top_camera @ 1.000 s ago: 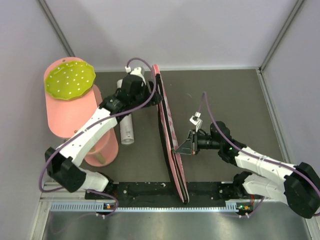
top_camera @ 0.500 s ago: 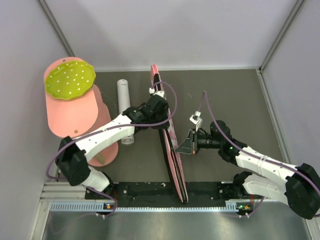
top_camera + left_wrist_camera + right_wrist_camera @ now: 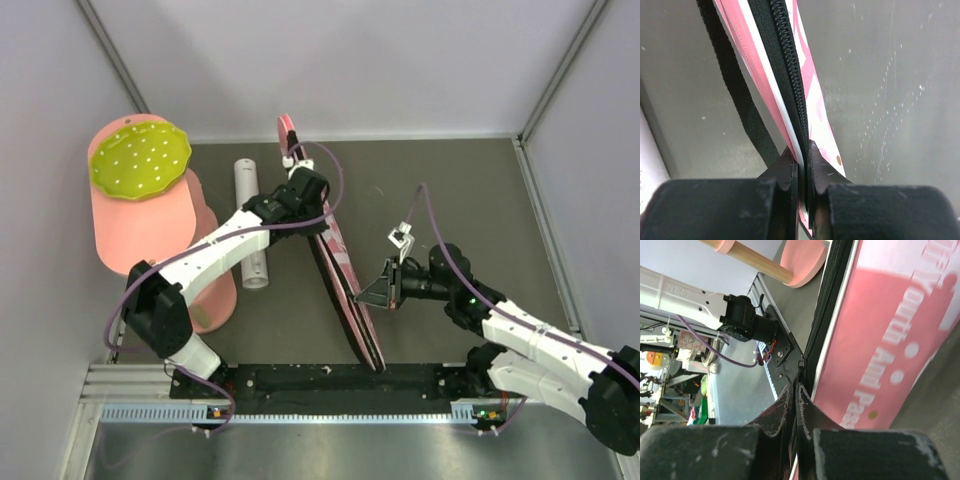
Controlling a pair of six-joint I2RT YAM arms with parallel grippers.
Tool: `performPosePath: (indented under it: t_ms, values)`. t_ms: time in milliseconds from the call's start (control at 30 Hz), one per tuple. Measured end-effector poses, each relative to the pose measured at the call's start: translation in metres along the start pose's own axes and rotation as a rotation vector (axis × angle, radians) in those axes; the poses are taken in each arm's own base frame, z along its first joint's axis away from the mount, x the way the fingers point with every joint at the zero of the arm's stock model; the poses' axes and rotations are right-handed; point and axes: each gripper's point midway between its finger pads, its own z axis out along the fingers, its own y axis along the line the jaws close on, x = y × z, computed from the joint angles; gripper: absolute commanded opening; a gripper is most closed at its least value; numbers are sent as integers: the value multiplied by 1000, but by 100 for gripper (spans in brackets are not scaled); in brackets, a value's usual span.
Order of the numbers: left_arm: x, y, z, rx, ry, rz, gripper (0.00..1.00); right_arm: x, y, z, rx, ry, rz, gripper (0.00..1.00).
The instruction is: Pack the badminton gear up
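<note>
In the top external view, the pink bag [image 3: 338, 262] is seen standing on edge, its long axis running far-left to near-right. The left gripper [image 3: 316, 208] is pinched on its far half, the right gripper [image 3: 374, 293] on its near half. In the left wrist view, the zipper edge [image 3: 790, 75] is clamped. In the right wrist view, the zipper's pull tab is nipped.
</note>
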Motion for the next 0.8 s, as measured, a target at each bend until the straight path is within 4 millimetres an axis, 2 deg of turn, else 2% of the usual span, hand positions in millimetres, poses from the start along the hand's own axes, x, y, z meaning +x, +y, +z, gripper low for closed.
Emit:
performPosePath:
  t_ms: [133, 267, 567, 800]
  values:
    - [-23, 11, 6, -33, -33, -29, 0, 4, 2, -3, 5, 4, 0, 0]
    - [-39, 20, 14, -56, -52, -53, 0, 16, 1, -9, 7, 12, 2, 0]
    - [-65, 55, 37, -140, -65, -100, 0, 68, -16, -31, 41, 74, 67, 0]
    - [-75, 56, 42, -146, -88, -109, 0, 102, -39, -46, 145, 149, 158, 0]
